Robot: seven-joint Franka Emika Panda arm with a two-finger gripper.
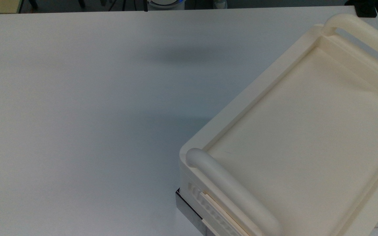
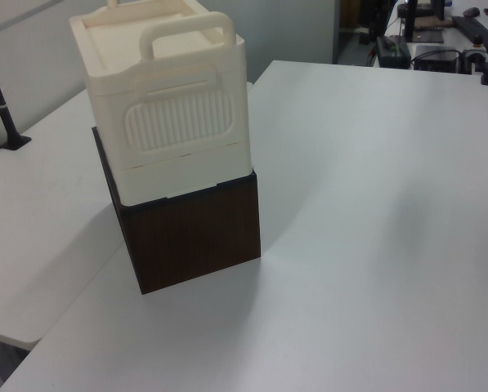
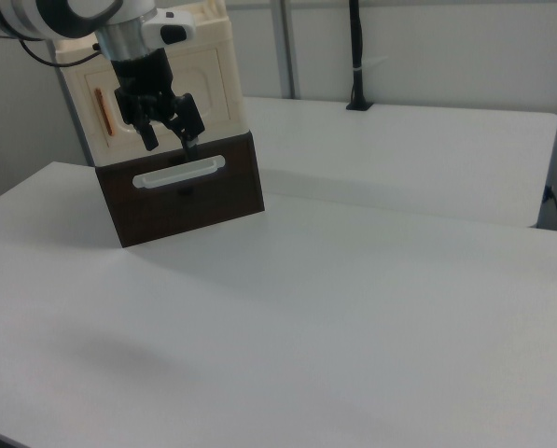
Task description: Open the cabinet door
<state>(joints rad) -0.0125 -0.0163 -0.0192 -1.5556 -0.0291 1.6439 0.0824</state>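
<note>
In the right view the cream cabinet (image 3: 217,56) stands on a dark brown base (image 3: 185,201) at the far left of the table. Its cabinet door (image 3: 213,89) is the flat cream front panel, lying flush with the cabinet front. A small copper bar handle (image 3: 101,110) stands upright near the door's left end. My gripper (image 3: 171,142) hangs in front of the door, to the right of that handle, with its black fingers (image 3: 150,140) spread open and empty. The fingertips point down, just above the brown base's top edge.
A white bar handle (image 3: 179,172) runs across the brown base's front. The cabinet top (image 1: 307,131) has thick cream tube handles (image 1: 238,193) at two ends, and a ribbed side (image 2: 178,118) faces the left view. The white table (image 1: 77,114) spreads wide around it.
</note>
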